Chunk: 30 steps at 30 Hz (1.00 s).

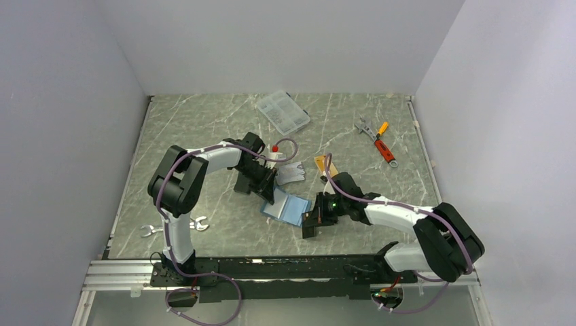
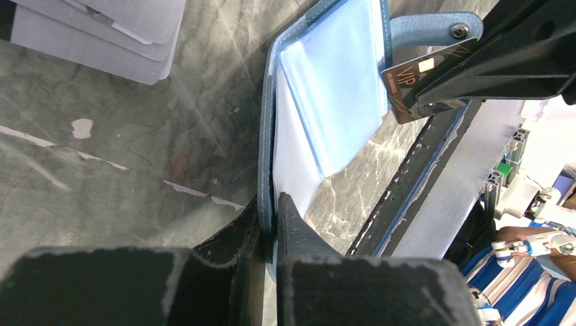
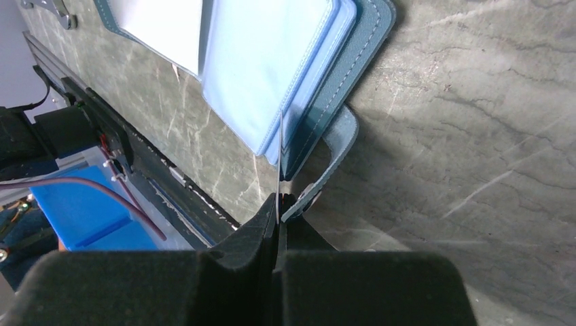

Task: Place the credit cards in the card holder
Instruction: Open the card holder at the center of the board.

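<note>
Currently the card holder (image 1: 289, 209) lies open on the surface (image 1: 224, 122). Its pale blue sleeves (image 2: 336, 75) face up, and its snap tab (image 2: 435, 28) sticks out on the side nearest my right arm. My left hand (image 2: 270, 212) is clenched on the holder's edge opposite the tab, pinning it down. My right hand (image 3: 278, 204) is clamped on one card (image 2: 407, 85), which shows a dark face with "VIP" print in the left wrist view. From its own camera I see that card edge-on, with its leading edge right at the holder's tab side, against the stack of sleeves. I cannot tell whether the edge has entered a pocket.

I judge the step in hand to be inserting this card. On the holder's far side, a small pile of grey cards (image 1: 292, 175) and an orange card (image 1: 320, 163) wait on the surface, so plenty of the task seems left.

For the next move, I would hold the left grip firm, line the card up flat with one sleeve mouth, and slide it toward the holder's spine. The tab lies close to the card's path and could catch it. The thin sleeves may also buckle if I come in at an angle.
</note>
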Each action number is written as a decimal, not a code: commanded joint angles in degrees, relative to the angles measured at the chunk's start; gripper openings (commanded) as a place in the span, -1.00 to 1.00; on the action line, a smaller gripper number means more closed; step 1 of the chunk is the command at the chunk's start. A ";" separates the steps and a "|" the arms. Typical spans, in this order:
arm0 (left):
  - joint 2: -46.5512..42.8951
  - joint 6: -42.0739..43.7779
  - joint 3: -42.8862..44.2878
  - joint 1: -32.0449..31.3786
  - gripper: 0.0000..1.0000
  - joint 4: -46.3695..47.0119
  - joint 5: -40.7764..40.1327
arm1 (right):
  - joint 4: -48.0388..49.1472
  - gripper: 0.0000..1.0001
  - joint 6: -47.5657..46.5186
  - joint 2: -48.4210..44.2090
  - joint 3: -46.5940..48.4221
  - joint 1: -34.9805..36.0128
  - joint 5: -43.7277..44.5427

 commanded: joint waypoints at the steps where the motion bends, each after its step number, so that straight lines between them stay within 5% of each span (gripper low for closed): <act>1: -1.73 1.71 1.95 -0.63 -0.94 -0.60 2.35 | 2.08 -1.00 -0.06 0.88 1.14 -0.22 -0.35; 30: -3.76 2.89 1.33 -0.95 -0.93 -0.50 2.20 | 3.25 -1.00 -0.41 1.53 3.58 -0.18 -1.70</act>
